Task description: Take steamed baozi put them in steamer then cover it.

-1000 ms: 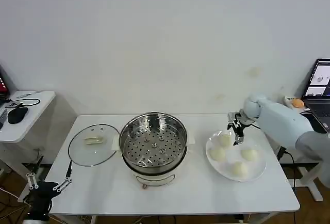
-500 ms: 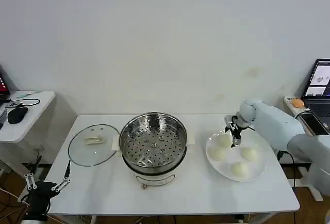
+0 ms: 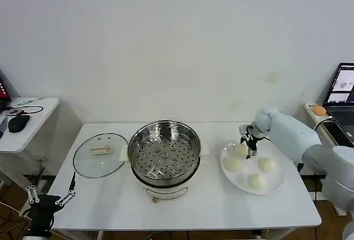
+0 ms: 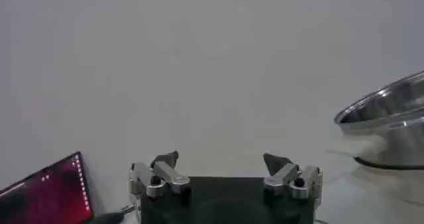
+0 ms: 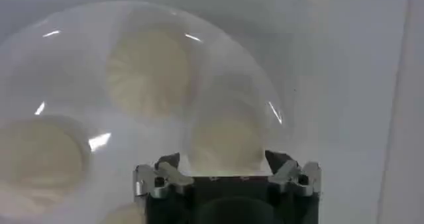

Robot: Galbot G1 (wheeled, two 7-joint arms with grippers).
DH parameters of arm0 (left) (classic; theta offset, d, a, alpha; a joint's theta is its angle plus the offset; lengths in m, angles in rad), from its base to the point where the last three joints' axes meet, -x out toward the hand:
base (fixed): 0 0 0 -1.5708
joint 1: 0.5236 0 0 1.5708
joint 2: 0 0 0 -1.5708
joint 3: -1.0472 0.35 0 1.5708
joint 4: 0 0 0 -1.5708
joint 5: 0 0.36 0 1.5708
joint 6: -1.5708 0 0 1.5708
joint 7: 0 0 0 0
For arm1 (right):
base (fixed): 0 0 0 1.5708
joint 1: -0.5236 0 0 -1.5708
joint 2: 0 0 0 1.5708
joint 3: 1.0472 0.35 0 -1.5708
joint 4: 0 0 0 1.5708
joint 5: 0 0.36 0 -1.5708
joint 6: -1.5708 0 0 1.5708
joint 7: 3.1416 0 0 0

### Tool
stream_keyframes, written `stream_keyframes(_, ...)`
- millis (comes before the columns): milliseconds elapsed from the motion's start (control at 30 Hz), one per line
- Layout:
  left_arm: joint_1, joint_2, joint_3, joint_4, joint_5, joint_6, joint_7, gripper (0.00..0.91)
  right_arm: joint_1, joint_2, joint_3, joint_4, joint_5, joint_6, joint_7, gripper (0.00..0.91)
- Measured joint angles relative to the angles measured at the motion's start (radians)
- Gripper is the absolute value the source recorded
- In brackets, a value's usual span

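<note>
Right gripper (image 3: 247,144) fingers spread, straddling rear-left baozi (image 5: 226,139) on white plate (image 3: 276,182); left gripper (image 4: 225,168) spread, parked raised beside table.

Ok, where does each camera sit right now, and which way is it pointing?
Head view: on the head, looking down at the table, steamer, glass lid and plate; both arms show.
Left wrist view: raised beside the table, open left claw facing a wall, steamer rim at the edge.
Right wrist view: above the plate, open right claw over one baozi.
Shared: head and right wrist views both show the plate's baozi.
</note>
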Motion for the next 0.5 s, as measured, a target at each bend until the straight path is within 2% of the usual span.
stream_keyframes(333, 0.002, -0.006, 0.000, 0.000, 0.002, -0.002, 0.000, 0.907, 0.022, -0.019, -0.006, 0.022, 0.007, 0.004, 0.003, 0.625)
stream_keyframes(500, 0.002, -0.007, 0.000, 0.001, 0.004, -0.002, 0.000, 0.907, 0.056, -0.054, -0.034, 0.086, 0.028, 0.009, 0.006, 0.635)
